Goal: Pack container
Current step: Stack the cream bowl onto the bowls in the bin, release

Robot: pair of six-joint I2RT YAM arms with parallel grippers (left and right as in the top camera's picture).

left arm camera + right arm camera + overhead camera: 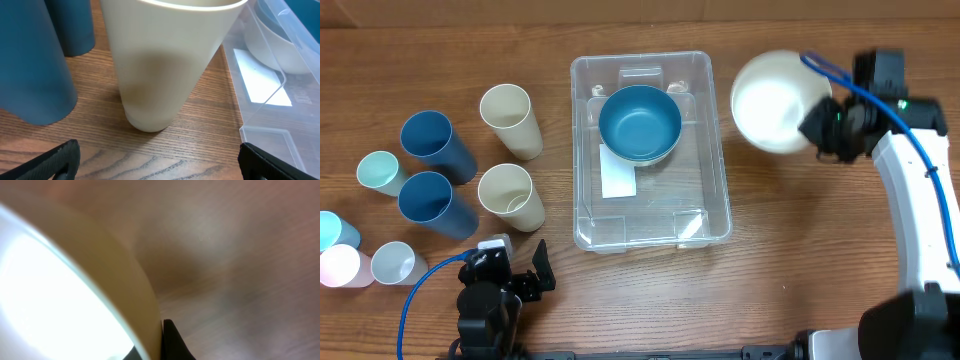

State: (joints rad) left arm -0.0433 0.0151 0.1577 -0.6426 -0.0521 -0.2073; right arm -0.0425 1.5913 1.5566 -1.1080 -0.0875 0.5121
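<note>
The clear container [710, 170] sits mid-table with a white label on its bottom and a blue bowl [640, 123] inside its far half. It also shows in the left wrist view [272, 107]. My right gripper [820, 128] is shut on the rim of a cream bowl [775, 100], held right of the container's far corner. In the right wrist view the cream bowl [95, 285] fills the left, with a finger [172, 342] pressed against its wall. My left gripper [525, 280] is open and empty near the front edge, facing a cream cup [160, 65].
Left of the container stand two cream cups [510, 120] [510, 195], two dark blue cups [435, 145] [435, 200], and light blue, white and pink cups [355, 250] at the far left. A blue cable [420, 290] runs by the left arm.
</note>
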